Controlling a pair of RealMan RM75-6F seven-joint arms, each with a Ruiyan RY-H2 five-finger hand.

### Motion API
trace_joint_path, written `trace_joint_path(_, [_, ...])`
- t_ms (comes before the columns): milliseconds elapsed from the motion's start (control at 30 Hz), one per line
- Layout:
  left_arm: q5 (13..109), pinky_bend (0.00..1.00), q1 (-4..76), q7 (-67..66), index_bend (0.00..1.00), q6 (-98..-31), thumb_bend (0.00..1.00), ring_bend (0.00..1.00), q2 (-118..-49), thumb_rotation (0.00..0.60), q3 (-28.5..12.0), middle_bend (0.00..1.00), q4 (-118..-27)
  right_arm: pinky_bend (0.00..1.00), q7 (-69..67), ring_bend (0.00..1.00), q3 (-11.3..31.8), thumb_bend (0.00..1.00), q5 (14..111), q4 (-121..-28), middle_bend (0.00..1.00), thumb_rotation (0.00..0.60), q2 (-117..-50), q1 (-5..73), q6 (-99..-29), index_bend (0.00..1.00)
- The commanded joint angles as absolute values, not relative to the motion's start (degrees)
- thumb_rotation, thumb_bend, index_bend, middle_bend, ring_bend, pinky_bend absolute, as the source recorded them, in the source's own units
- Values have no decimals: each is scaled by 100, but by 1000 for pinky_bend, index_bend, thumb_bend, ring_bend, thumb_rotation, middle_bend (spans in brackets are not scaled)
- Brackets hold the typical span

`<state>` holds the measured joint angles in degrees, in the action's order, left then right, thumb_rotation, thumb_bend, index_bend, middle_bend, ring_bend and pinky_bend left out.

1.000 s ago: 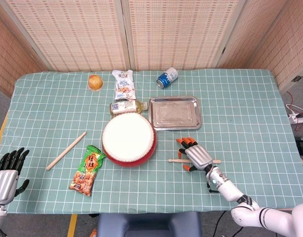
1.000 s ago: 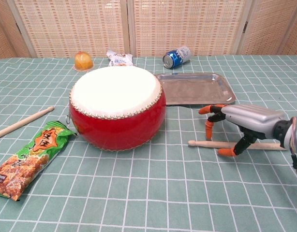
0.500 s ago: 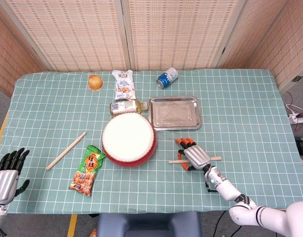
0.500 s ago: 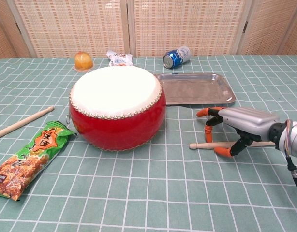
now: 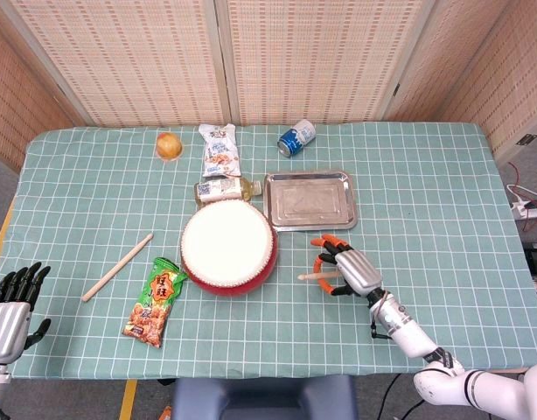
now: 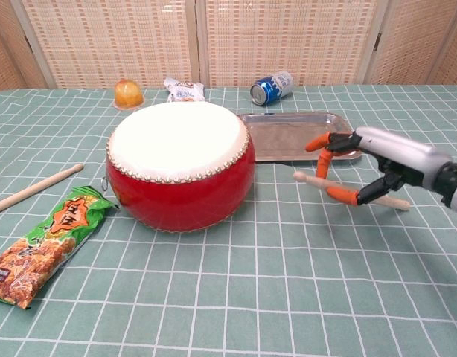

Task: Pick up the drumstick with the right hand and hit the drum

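The red drum (image 5: pixel 228 247) with its white skin (image 6: pixel 176 138) stands in the middle of the table. Just right of it, my right hand (image 5: pixel 347 269) grips a wooden drumstick (image 6: pixel 309 179) and holds it lifted off the cloth. The stick's tip (image 5: pixel 305 276) points toward the drum, a short gap away. In the chest view the orange-tipped fingers of the right hand (image 6: pixel 377 160) curl around the stick. A second drumstick (image 5: pixel 118 267) lies on the cloth left of the drum. My left hand (image 5: pixel 10 306) hangs at the table's front left corner, fingers apart, holding nothing.
A metal tray (image 5: pixel 310 200) lies behind the right hand. A blue can (image 5: pixel 296 137), a snack packet (image 5: pixel 220 149), a bottle (image 5: pixel 220 188) and an orange fruit (image 5: pixel 169 145) sit behind the drum. A green snack bag (image 5: pixel 156 301) lies at the drum's front left.
My right hand has closed on the drumstick and raised it off the table, moving slightly back toward the tray. The left hand and the drum have not moved.
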<state>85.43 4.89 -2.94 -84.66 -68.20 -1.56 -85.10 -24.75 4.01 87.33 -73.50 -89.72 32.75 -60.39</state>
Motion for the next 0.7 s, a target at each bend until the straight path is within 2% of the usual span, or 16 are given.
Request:
trace_joint_path(33, [8553, 21, 489, -300, 0, -8468, 243, 0, -6815, 600, -152, 0, -8525, 146, -3982, 79, 510, 459, 8962, -7653, 150, 600, -8578, 3118, -6597, 631])
trace_joint_path(167, [8609, 21, 495, -386, 0, -8481, 242, 0, -6773, 600, -133, 0, -8636, 146, -7047, 90, 510, 459, 8942, -7350, 156, 600, -8313, 3002, -6706, 629])
trace_joint_path(300, [8616, 21, 504, -450, 0, -8479, 243, 0, -6729, 600, -138, 0, -8722, 146, -9052, 90, 408, 459, 9120, -6831, 158, 600, -8396, 3092, -6695, 610])
trace_joint_path(533, [8602, 21, 502, -526, 0, -8463, 243, 0, -6683, 600, -132, 0, -8813, 154, -11031, 110, 240, 460, 9261, -5817, 182, 600, -8772, 3368, -6463, 587])
trace_joint_path(700, [8579, 21, 505, -544, 0, -8439, 243, 0, -6675, 600, -133, 0, -8838, 155, -11786, 113, 96, 459, 9360, -5336, 196, 600, -8997, 3512, -6361, 566])
